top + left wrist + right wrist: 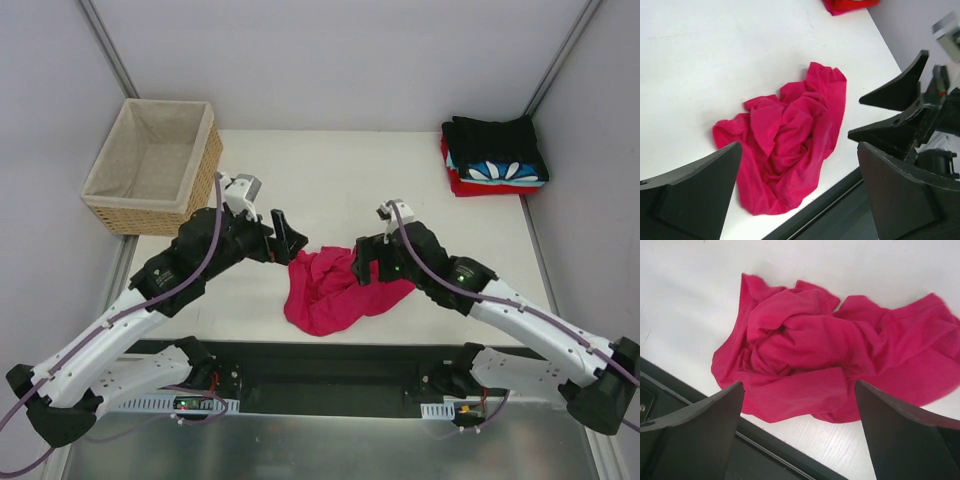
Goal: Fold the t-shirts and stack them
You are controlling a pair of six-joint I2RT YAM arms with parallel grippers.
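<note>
A crumpled crimson-pink t-shirt [335, 290] [790, 145] [830, 365] lies in a heap on the white table near its front edge. My left gripper [288, 240] [799, 150] hovers just left of the heap, open, with nothing between its fingers. Above the heap, over the cloth's edge, my right gripper [362, 262] [799, 385] also stands open and empty. A stack of folded t-shirts [495, 155] sits at the table's far right corner: black on top, blue-white patterned in the middle, red underneath [847, 5].
A woven wicker basket [155, 165] with beige lining stands off the table's far left corner. A black rail [320, 350] runs along the table's front edge, close to the heap. Grey walls close in the back and sides.
</note>
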